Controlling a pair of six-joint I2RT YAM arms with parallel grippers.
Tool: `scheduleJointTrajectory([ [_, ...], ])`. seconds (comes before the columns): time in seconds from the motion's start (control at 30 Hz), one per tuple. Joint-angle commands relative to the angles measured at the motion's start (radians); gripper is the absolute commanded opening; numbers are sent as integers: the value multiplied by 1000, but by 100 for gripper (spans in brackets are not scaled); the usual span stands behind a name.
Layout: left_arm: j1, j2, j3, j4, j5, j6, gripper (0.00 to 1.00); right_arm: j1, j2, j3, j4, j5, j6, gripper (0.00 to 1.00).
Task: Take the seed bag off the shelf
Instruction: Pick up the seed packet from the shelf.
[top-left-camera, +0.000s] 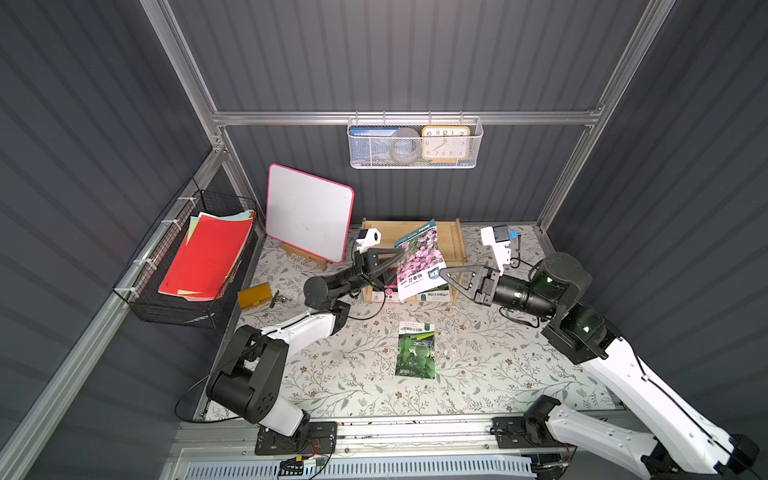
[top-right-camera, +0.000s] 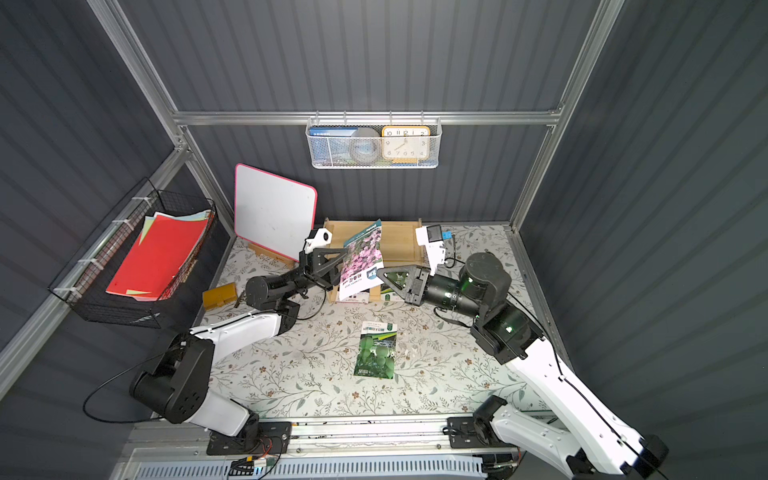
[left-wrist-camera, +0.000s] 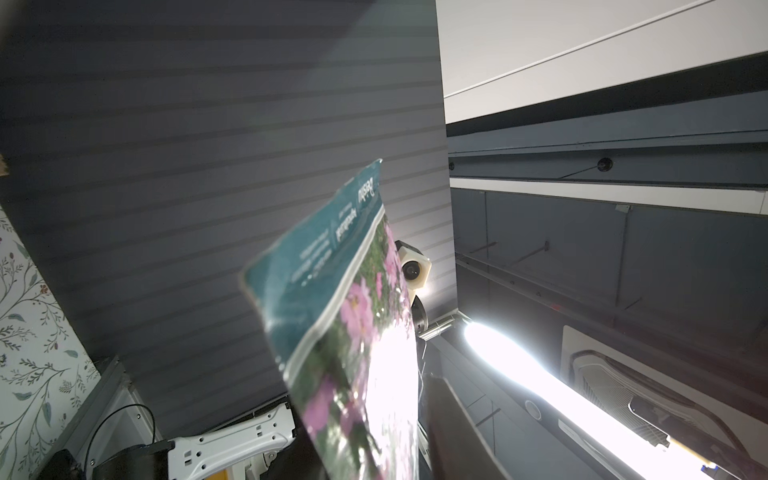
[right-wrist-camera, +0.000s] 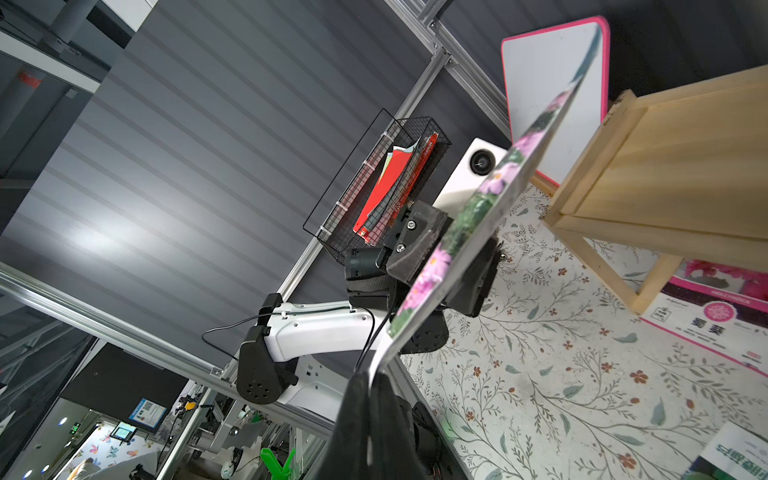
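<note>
The seed bag, printed with pink flowers, hangs tilted in the air in front of the pine shelf, clear of it. My right gripper is shut on its lower right corner. My left gripper straddles the bag's left edge, one finger on each face and close to it. Whether those fingers press the bag I cannot tell. In the left wrist view the bag fills the middle. Two more packets lie on the shelf's lower tier.
A green seed packet lies flat on the floral table. A pink-rimmed whiteboard leans left of the shelf. A black wire basket of red folders hangs at left, with a brown block below. A white mesh basket hangs on the back wall.
</note>
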Motion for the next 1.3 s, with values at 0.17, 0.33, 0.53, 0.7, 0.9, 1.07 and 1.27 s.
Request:
scheduleJointTrajectory([
  [0.17, -3, -75, 55, -58, 24, 26, 29, 2, 11, -41, 32, 13, -8, 0],
  [0.33, -3, -89, 58, -95, 30, 47, 22, 3, 5, -45, 32, 18, -7, 0],
  [0.53, -3, -98, 57, -128, 32, 68, 17, 3, -6, -38, 16, 22, -13, 0],
  [0.7, 8, -111, 65, -211, 49, 115, 13, 3, -17, -37, 2, 31, -19, 0],
  [0.9, 34, -164, 115, -563, 93, 351, 13, 0, -61, -19, -90, 85, -61, 39],
  [1.07, 62, -211, 221, -1050, 97, 719, 13, -10, -117, 4, -194, 142, -112, 63],
  [1.27, 66, -233, 231, -1324, 119, 966, 14, -35, -170, 38, -308, 186, -168, 66],
])
